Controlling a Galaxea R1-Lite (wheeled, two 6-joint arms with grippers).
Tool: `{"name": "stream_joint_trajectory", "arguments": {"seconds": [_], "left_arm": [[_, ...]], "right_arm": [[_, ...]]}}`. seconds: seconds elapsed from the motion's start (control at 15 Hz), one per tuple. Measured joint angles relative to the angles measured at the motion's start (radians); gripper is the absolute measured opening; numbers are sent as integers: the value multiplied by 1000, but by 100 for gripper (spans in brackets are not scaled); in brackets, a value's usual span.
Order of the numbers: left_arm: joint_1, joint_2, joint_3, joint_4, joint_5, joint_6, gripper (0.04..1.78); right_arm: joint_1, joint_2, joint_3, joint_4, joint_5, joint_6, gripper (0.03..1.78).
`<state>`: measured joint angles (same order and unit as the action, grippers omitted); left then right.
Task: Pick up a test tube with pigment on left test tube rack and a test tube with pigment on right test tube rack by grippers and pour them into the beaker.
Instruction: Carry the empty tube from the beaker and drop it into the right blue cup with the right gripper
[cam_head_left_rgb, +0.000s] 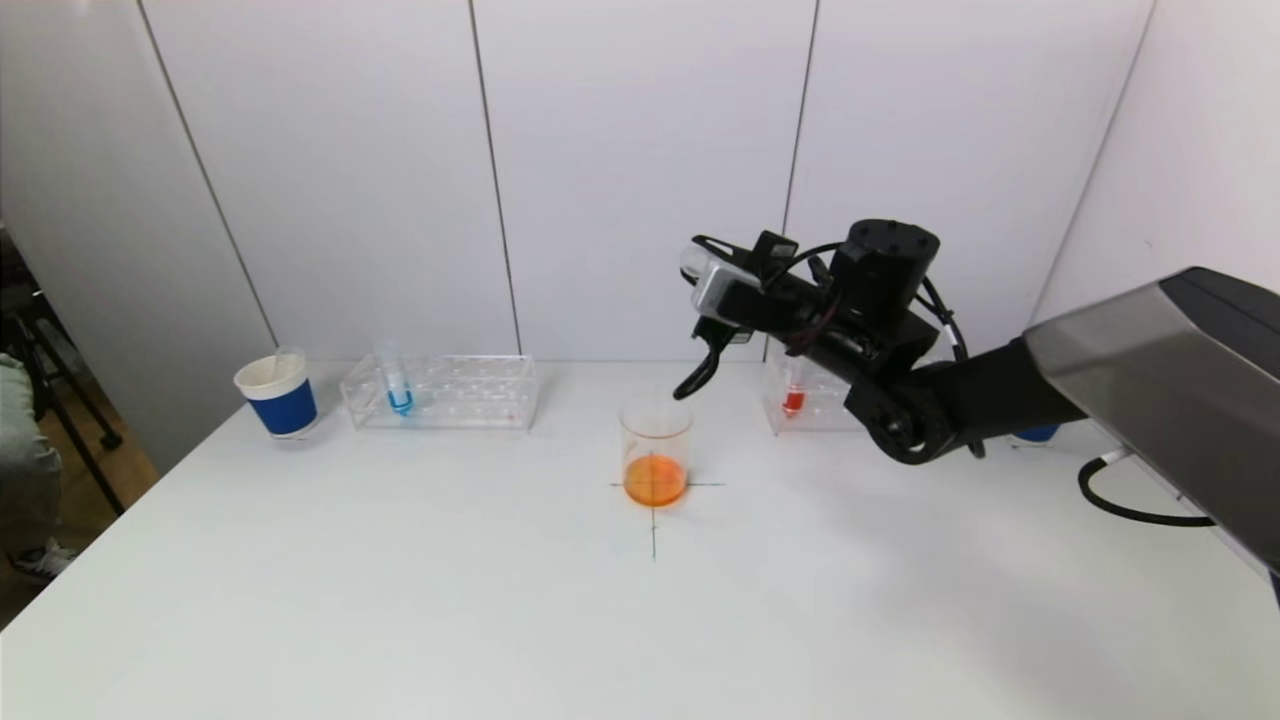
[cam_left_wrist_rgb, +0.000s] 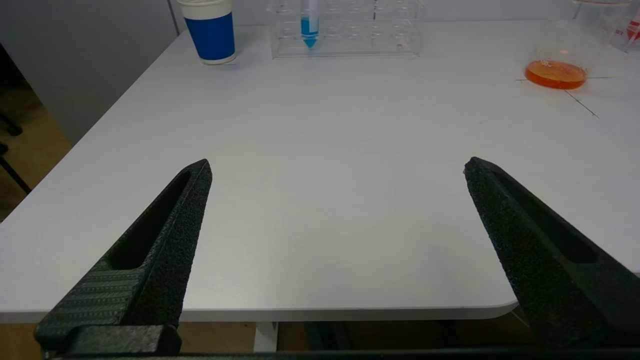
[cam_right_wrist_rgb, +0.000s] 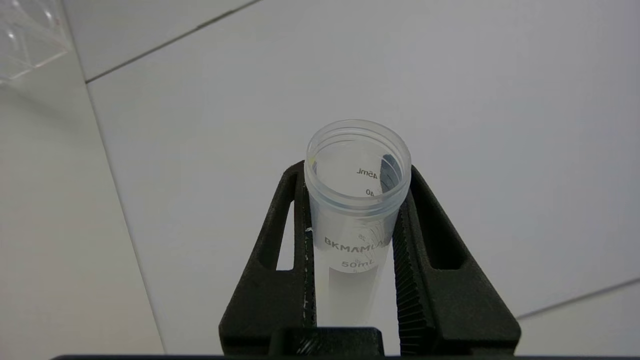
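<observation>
Right hand (cam_right_wrist_rgb: 352, 235) grasps an emptied test tube (cam_right_wrist_rgb: 356, 200) above the beaker (cam_head_left_rgb: 655, 450), now holding orange liquid. Left hand (cam_left_wrist_rgb: 337, 170) released, near desk edge; blue tube (cam_head_left_rgb: 397, 385) remains racked.

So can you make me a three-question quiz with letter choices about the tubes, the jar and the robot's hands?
1. Where is the tube with blue liquid?
A. in the left rack
B. in the beaker
C. lying on the table

2. What colour is the liquid in the beaker?
A. green
B. orange
C. purple

3. What is the right gripper doing?
A. open, empty
B. shut on an empty tube
C. holding a cup

Answers: 1 A, it stands upright in the clear rack. 2 B, an orange pool sits at the bottom. 3 B, its jaws clamp a clear tube with nothing inside.
</observation>
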<state>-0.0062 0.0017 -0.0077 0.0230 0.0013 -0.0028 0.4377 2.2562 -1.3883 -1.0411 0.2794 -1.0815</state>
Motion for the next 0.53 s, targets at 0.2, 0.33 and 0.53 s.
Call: {"name": "stream_joint_trajectory", "arguments": {"seconds": [0.2, 0.33, 0.53], "left_arm": [[0, 0, 0, 0, 0, 0, 176], [0, 0, 0, 0, 0, 0, 176], [0, 0, 0, 0, 0, 0, 176]], "right_arm": [[6, -68, 1, 121, -110, 124, 50], [10, -132, -3, 253, -169, 219, 50], [0, -216, -24, 376, -214, 379, 50]]}}
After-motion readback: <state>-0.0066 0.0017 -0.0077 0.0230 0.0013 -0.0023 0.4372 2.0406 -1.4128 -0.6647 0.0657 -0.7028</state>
